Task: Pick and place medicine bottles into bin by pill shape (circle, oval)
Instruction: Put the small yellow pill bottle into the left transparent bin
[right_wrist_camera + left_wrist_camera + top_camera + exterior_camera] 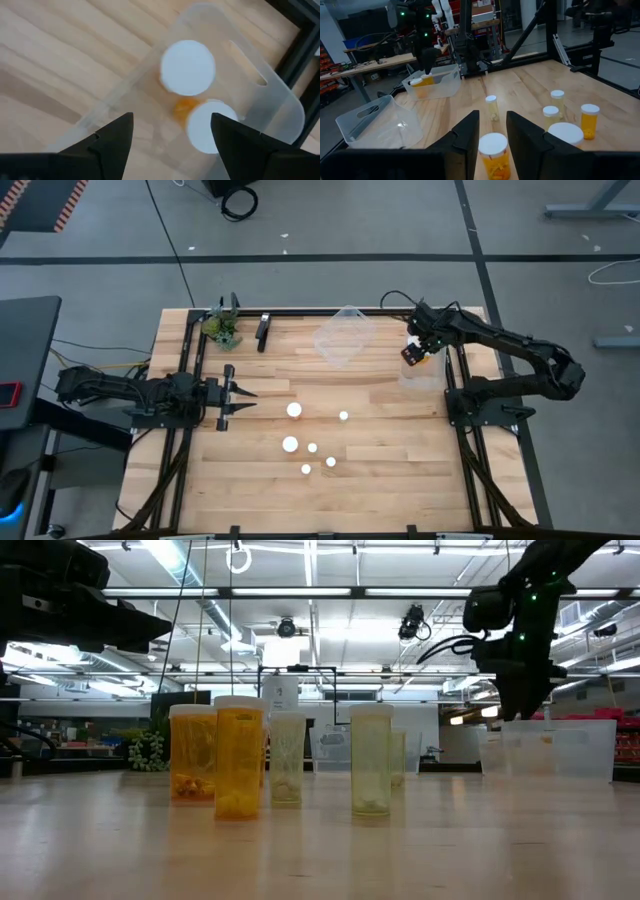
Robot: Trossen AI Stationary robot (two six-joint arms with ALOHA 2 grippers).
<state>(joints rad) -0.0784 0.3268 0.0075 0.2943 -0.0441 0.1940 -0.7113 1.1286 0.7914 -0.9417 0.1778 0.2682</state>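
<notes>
Several medicine bottles with white caps stand on the wooden table, among them one (294, 410) nearest my left gripper, one (343, 416) to its right, and a cluster (312, 448). In the low view some bodies are amber (239, 762) and some pale (371, 762). My left gripper (245, 398) is open and level. An amber bottle (493, 151) stands just ahead of its gap (492, 117), untouched. My right gripper (413, 354) is open above a clear bin (424, 372). Two white-capped bottles (188, 67) (207, 127) lie below its fingers (171, 120) in that bin (280, 105).
A second clear bin (345, 335) stands at the far middle and also shows in the left wrist view (375, 120). A small green plant (222, 328) and a black object (263, 330) sit at the far left. Black frame rails (460, 395) run along the table's sides.
</notes>
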